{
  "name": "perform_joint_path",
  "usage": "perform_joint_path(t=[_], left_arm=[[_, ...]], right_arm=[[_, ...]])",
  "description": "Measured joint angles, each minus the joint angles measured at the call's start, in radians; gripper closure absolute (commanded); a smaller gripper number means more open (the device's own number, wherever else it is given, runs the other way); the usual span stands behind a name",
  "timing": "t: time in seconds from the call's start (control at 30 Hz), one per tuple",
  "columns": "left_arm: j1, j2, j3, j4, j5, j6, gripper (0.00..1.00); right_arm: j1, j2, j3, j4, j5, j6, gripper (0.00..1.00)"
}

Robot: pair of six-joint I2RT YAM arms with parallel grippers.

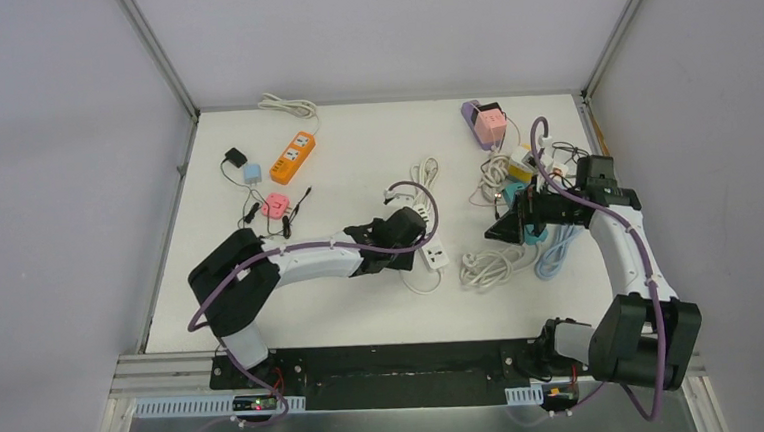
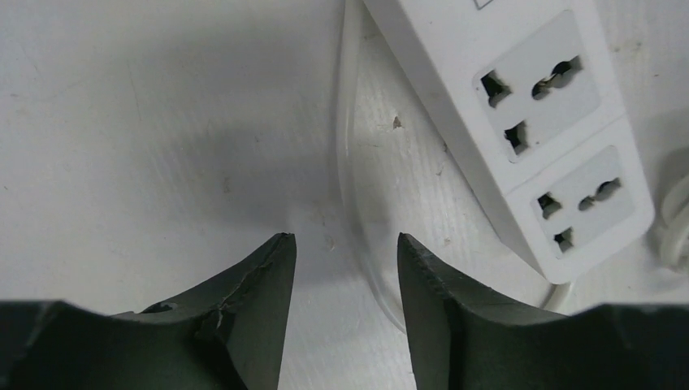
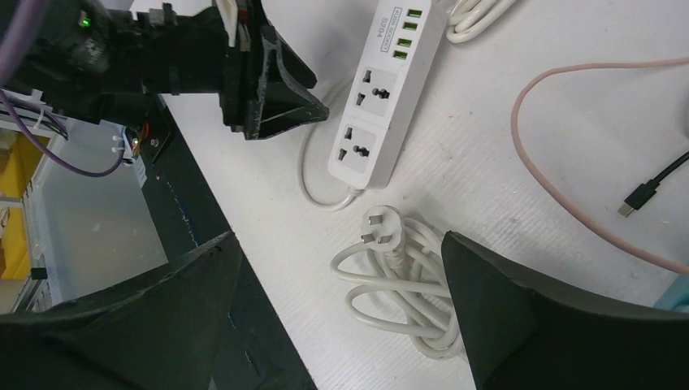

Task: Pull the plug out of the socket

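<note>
A white power strip point(image 1: 432, 254) lies mid-table; its two sockets point(image 2: 543, 88) are empty in the left wrist view, and it also shows in the right wrist view point(image 3: 387, 106). A white three-pin plug point(image 3: 376, 225) lies loose on the table just off the strip's end, on its coiled white cable point(image 3: 410, 288), point(image 1: 491, 265). My left gripper point(image 1: 412, 244) is open and empty, low over the table beside the strip point(image 2: 345, 240). My right gripper point(image 1: 496, 233) is wide open and empty above the plug and coil point(image 3: 339, 236).
An orange power strip point(image 1: 292, 157), a blue charger point(image 1: 252, 172) and a small pink adapter point(image 1: 276, 204) lie at the back left. A pink cube adapter point(image 1: 489, 121) and tangled cables are at the back right. A pink cable point(image 3: 536, 162) and black USB lead point(image 3: 650, 191) lie nearby.
</note>
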State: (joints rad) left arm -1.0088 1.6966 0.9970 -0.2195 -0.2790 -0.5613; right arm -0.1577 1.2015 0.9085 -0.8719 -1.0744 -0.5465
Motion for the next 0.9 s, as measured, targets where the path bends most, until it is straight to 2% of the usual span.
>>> perform_joint_path(t=[0.4, 0.57, 0.77, 0.9], left_arm=[[0.000, 0.116, 0.097, -0.015, 0.024, -0.005, 0.81], [0.000, 0.143, 0.135, -0.053, 0.018, -0.011, 1.00], [0.018, 0.159, 0.178, -0.132, -0.019, -0.002, 1.00], [0.114, 0.158, 0.180, -0.166, -0.001, 0.039, 1.00]], right_arm=[[-0.005, 0.003, -0.023, 0.023, -0.026, 0.007, 0.04], [-0.005, 0.025, -0.023, 0.023, -0.037, 0.006, 0.04], [-0.005, 0.051, -0.023, 0.022, -0.050, -0.001, 0.05], [-0.006, 0.060, -0.023, 0.020, -0.055, -0.009, 0.05]])
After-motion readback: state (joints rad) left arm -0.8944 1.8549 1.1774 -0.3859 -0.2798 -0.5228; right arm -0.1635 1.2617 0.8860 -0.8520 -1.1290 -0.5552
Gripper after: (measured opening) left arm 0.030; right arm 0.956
